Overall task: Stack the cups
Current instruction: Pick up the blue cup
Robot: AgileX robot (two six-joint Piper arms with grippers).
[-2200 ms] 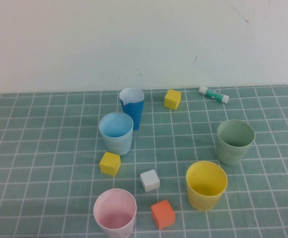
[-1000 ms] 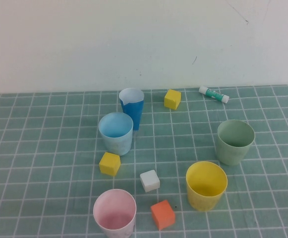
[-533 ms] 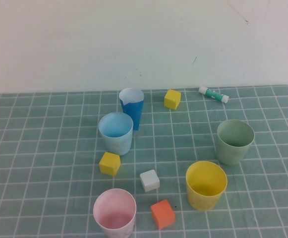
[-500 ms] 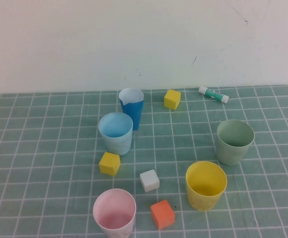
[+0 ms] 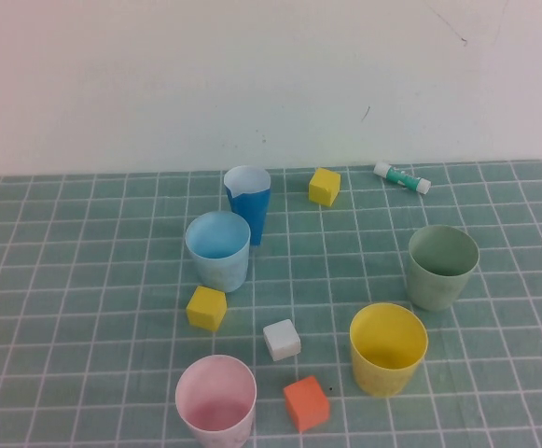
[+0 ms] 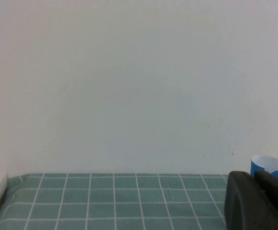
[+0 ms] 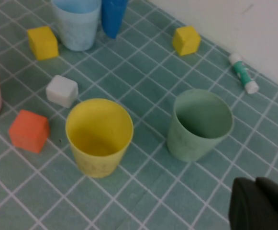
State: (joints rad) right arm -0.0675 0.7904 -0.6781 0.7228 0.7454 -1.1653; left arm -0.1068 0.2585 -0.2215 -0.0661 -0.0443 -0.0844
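Observation:
Four cups stand upright and apart on the green checked cloth: pink at the front left, light blue behind it, yellow at the front right, sage green at the right. Neither arm shows in the high view. My right gripper is shut and empty, hanging above the cloth near the green cup and the yellow cup. My left gripper is shut and empty, well above the cloth's left side and facing the wall.
A fifth cup, narrow and dark blue, stands just behind the light blue cup. Two yellow cubes, a white cube and an orange cube lie between the cups. A glue stick lies by the back wall.

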